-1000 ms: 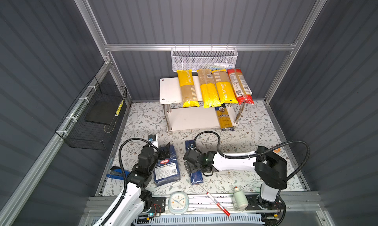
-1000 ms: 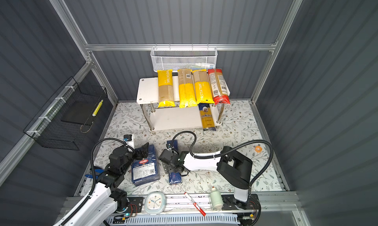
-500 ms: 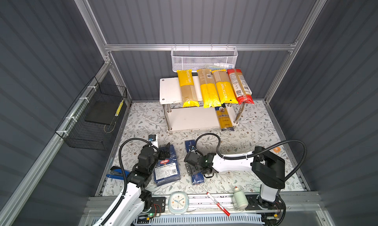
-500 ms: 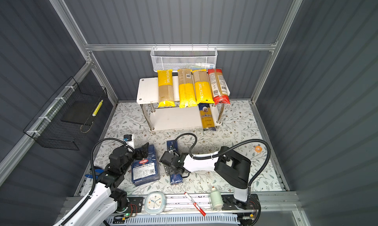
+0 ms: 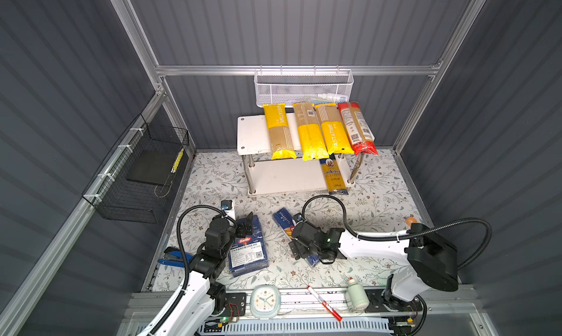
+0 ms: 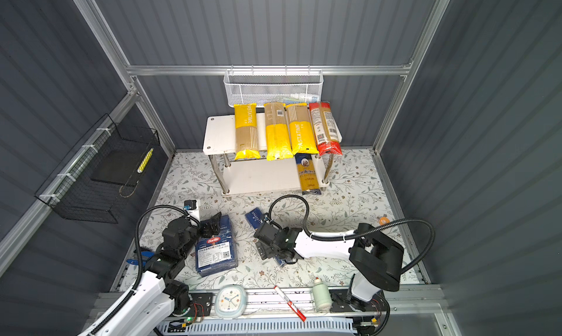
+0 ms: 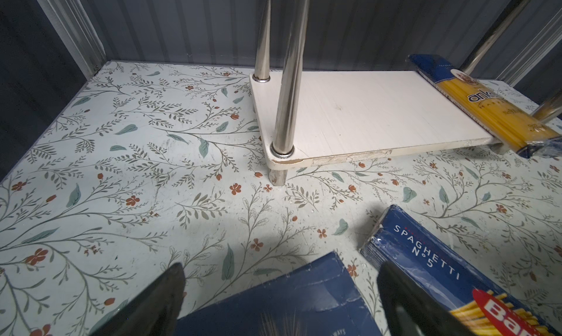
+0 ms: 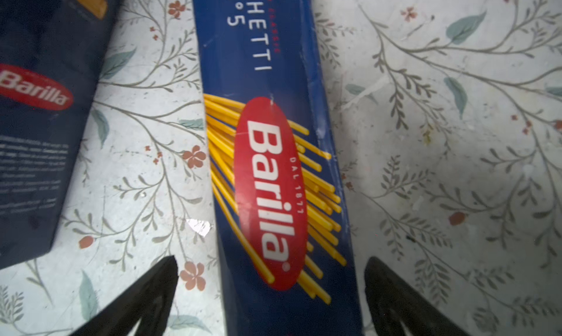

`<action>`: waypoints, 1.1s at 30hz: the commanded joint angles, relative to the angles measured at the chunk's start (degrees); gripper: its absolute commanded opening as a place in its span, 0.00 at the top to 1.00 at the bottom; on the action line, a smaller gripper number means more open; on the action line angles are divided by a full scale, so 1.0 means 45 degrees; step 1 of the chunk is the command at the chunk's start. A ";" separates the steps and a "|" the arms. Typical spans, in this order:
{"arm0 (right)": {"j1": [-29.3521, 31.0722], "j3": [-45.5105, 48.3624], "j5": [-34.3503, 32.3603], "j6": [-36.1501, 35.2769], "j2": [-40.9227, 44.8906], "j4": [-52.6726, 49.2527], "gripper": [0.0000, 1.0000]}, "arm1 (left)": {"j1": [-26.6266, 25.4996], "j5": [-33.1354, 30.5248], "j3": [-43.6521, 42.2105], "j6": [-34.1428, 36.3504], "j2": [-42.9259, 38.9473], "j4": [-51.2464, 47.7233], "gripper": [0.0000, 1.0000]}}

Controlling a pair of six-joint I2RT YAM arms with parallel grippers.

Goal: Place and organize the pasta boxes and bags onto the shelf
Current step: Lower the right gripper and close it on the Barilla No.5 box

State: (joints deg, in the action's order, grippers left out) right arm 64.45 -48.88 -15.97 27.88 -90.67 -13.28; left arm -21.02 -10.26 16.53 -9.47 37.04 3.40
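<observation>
The right arm [image 5: 374, 246] reaches from the front right corner of the floral surface [image 5: 380, 197], its forearm low and stretched toward the middle, wrist tipped downward. The right gripper [image 8: 269, 267] hangs over the narrow box [image 8: 267, 167] with its jaws spread wide; in the right wrist view the fingers [image 8: 146, 298] stand on either side of the box, bare surface showing between each finger and the cardboard, so nothing is pinched. The narrow box lies flat near the middle of the front edge, slanting toward the back

The left arm [image 5: 194, 292] rises from the front left corner, elbow folded, its wrist pointing toward the back edge. The left gripper [image 7: 279, 270] is also spread, its fingers straddling the far end of the wide box [image 5: 248, 252], which lies flat just beside the narrow box; whether they touch it I cannot tell

The shelf [image 5: 254, 133] stands against the back edge. Three yellow bags [image 5: 278, 130] and the red bag [image 5: 355, 127] lie side by side on its upper board, overhanging the front; the ankara bag [image 5: 334, 176] lies at the right end of the lower board
</observation>
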 commanded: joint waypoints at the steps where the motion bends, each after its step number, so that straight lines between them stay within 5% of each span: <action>1: 0.0022 0.0380 -0.0001 -0.1476 0.0015 0.0089 0.02 | 0.0005 0.0171 0.0066 0.0072 -0.0010 -0.0071 0.01; 7: -0.0184 0.0564 -0.0177 -0.1837 -0.0131 -0.0468 0.01 | 0.0009 0.0162 0.0066 0.0055 -0.0009 -0.0072 0.01; 33: -0.0356 0.1691 0.0248 -0.2248 -0.1254 0.3175 0.09 | 0.0002 0.0152 0.0037 0.0055 -0.0066 -0.0090 0.01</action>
State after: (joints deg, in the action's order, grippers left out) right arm 62.92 -42.02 -14.15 18.96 -94.61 1.21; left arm -21.02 -10.26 16.53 -9.47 37.01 3.40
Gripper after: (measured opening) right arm 0.921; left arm 0.993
